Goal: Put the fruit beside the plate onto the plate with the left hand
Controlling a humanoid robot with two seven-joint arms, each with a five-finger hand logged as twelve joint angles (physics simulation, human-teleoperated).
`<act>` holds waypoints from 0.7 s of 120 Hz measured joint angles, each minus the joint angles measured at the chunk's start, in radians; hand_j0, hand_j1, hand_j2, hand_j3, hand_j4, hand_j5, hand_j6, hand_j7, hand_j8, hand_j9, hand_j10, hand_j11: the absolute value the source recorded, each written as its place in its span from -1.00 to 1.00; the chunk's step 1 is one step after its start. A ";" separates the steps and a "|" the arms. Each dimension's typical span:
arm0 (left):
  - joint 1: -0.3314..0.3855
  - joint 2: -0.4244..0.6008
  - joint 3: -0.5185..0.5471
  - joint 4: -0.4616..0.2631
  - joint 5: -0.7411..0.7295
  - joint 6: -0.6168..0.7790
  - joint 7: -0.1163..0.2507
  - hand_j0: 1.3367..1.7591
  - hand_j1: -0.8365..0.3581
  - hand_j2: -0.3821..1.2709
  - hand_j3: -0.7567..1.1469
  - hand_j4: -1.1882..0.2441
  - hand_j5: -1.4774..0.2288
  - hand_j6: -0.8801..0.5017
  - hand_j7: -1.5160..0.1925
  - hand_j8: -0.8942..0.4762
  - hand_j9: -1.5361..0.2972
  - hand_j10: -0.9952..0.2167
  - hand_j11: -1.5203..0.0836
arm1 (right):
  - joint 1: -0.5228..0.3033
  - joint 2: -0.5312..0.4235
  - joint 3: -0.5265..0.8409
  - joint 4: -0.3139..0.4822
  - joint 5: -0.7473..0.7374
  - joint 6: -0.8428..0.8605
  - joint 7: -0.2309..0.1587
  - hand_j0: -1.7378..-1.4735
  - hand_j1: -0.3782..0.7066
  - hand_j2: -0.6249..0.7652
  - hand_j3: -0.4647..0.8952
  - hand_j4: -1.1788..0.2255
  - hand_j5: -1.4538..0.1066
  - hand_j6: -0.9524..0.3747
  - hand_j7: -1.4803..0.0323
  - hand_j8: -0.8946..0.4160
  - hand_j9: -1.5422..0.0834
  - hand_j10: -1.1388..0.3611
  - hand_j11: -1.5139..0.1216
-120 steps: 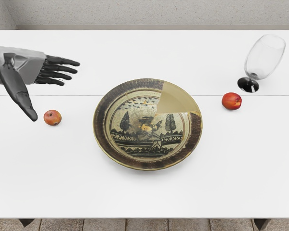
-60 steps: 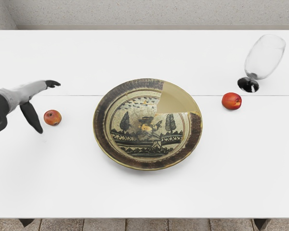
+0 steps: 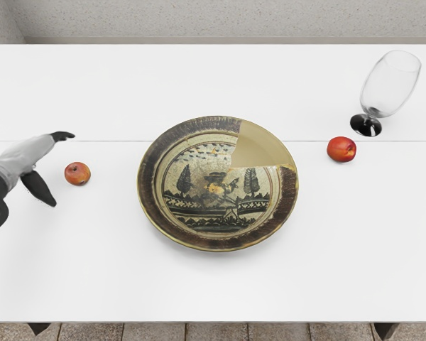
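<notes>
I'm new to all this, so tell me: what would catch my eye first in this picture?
The big painted plate in the middle of the white table, with a pale wedge in its upper right. Two small red fruits flank it: the left fruit lies near the robot's left hand, the right fruit near a tilted wine glass.

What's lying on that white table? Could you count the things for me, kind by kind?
Fruit: 2 (left fruit, right fruit)
Plate: 1
Glass: 1
Total: 4
</notes>
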 joint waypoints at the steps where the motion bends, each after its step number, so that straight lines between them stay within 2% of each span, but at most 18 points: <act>1: -0.001 -0.001 0.000 0.000 0.000 0.000 -0.006 0.52 0.66 -0.49 -0.20 0.42 0.48 0.02 0.52 0.05 0.44 0.36 0.63 | 0.000 0.000 0.000 0.000 0.000 0.000 0.000 -0.40 -0.95 -0.10 -0.32 0.68 0.86 0.43 0.96 0.36 0.90 0.52 0.85; 10: -0.001 0.000 0.001 -0.001 0.000 0.002 -0.072 0.52 0.67 -0.49 -0.20 0.43 0.49 0.03 0.53 0.06 0.45 0.37 0.64 | 0.000 0.000 0.000 0.000 0.000 0.000 0.000 -0.40 -0.95 -0.10 -0.32 0.68 0.86 0.43 0.96 0.36 0.90 0.52 0.85; 23: 0.029 0.013 0.001 0.003 0.000 0.024 -0.206 0.52 0.70 -0.50 -0.20 0.44 0.51 0.05 0.55 0.08 0.47 0.39 0.66 | 0.000 0.000 0.000 0.000 0.000 0.000 0.000 -0.40 -0.95 -0.10 -0.32 0.68 0.86 0.43 0.96 0.36 0.90 0.52 0.85; 42: 0.075 0.010 0.004 0.023 -0.001 0.091 -0.319 0.52 0.71 -0.50 -0.20 0.45 0.52 0.06 0.56 0.09 0.48 0.40 0.67 | 0.000 0.000 0.000 0.000 -0.001 0.000 0.000 -0.40 -0.95 -0.10 -0.32 0.68 0.86 0.43 0.96 0.36 0.90 0.52 0.85; 51: 0.082 0.014 0.003 0.037 -0.001 0.113 -0.355 0.52 0.68 -0.49 -0.20 0.43 0.50 0.04 0.54 0.07 0.46 0.38 0.65 | 0.001 0.000 -0.001 0.000 -0.003 0.000 0.000 -0.40 -0.95 -0.10 -0.32 0.68 0.86 0.43 0.96 0.36 0.90 0.52 0.85; 67: 0.090 0.001 0.003 0.083 -0.012 0.129 -0.389 0.52 0.61 -0.48 -0.20 0.38 0.44 -0.02 0.48 0.01 0.40 0.32 0.59 | 0.002 0.000 -0.001 0.000 -0.004 0.000 0.000 -0.40 -0.95 -0.10 -0.32 0.68 0.86 0.43 0.96 0.36 0.90 0.52 0.85; 76: 0.090 -0.037 0.002 0.137 -0.034 0.132 -0.444 0.52 0.58 -0.48 -0.20 0.36 0.42 -0.04 0.46 -0.01 0.39 0.29 0.57 | 0.002 0.000 -0.001 0.001 -0.004 0.000 0.000 -0.40 -0.95 -0.10 -0.32 0.68 0.86 0.43 0.96 0.36 0.90 0.52 0.85; 84: 0.090 -0.059 0.002 0.184 -0.045 0.133 -0.475 0.52 0.57 -0.48 -0.20 0.35 0.41 -0.05 0.45 -0.02 0.38 0.28 0.55 | 0.002 0.000 -0.001 0.001 -0.005 0.000 0.000 -0.40 -0.95 -0.10 -0.32 0.68 0.86 0.43 0.96 0.36 0.90 0.52 0.85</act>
